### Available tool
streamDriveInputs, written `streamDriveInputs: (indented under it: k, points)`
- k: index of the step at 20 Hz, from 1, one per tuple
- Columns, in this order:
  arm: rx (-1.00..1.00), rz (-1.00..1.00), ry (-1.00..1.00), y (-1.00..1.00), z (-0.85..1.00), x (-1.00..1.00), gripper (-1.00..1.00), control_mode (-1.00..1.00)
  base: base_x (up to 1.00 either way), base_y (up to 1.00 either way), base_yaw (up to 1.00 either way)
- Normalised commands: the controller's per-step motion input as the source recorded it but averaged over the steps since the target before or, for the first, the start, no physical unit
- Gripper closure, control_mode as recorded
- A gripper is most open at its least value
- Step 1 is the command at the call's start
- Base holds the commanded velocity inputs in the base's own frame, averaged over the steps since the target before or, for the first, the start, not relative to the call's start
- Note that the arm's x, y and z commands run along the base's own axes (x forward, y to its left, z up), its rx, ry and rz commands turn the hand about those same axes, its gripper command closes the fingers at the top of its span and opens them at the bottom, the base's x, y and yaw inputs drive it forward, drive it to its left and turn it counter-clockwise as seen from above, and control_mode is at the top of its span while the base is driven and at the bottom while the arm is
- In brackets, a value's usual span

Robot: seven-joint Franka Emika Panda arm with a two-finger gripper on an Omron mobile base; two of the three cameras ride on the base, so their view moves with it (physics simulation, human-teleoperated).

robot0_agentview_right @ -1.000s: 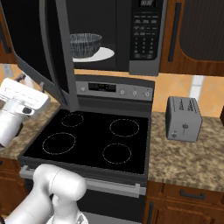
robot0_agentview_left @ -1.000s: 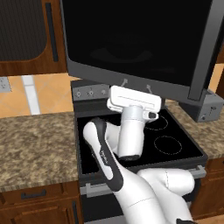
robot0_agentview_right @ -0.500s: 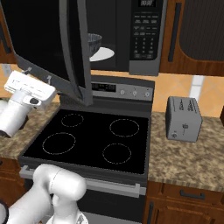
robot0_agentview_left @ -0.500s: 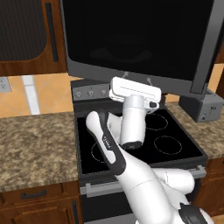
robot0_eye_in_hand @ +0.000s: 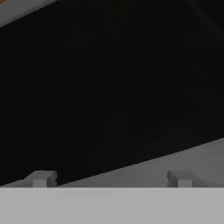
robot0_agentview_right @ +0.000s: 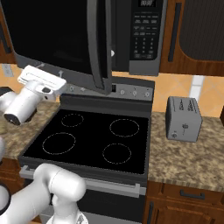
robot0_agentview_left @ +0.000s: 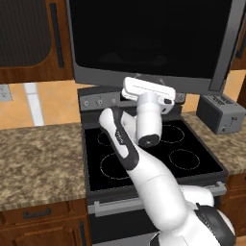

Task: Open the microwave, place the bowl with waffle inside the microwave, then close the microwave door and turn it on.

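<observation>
While the microwave door [robot0_agentview_right: 57, 39] hangs partly open over the stove [robot0_agentview_right: 92, 140], the gripper [robot0_agentview_left: 146, 79] presses up against its bottom edge with its jaws spread wide, holding nothing. A grey toaster [robot0_agentview_right: 183, 118] sits on the counter [robot0_agentview_left: 38, 153] nearby.

microwave door [robot0_agentview_right: 57, 37]: dark glass, partly swung open | microwave [robot0_agentview_right: 146, 33]: panel at right

microwave door [robot0_agentview_left: 144, 43] above stove [robot0_agentview_left: 149, 153], toaster [robot0_agentview_right: 183, 119] right
</observation>
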Motion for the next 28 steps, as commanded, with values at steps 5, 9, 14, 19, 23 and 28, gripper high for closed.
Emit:
streamDriveInputs:
  k: [5,9,14,19,23,28]
  points:
    - [0.0,0.06,0.13,-0.1,0.04,0.5,-1.0,-1.0,0.0,0.0,0.0]
    - [0.0,0.07,0.09,-0.1,0.05,0.53,-1.0,-1.0,0.0,0.0,0.0]
    - [0.0,0.06,0.1,-0.08,0.04,0.51,-1.0,-1.0,0.0,0.0,0.0]
    - [0.0,0.02,0.07,-0.01,0.0,0.32,-1.0,-1.0,0.0,0.0,0.0]
    - [0.0,0.02,0.07,-0.02,0.02,0.35,-1.0,-1.0,0.0,0.0,0.0]
    - [0.0,0.0,0.06,0.0,0.0,0.36,-1.0,-1.0,0.0,0.0,0.0]
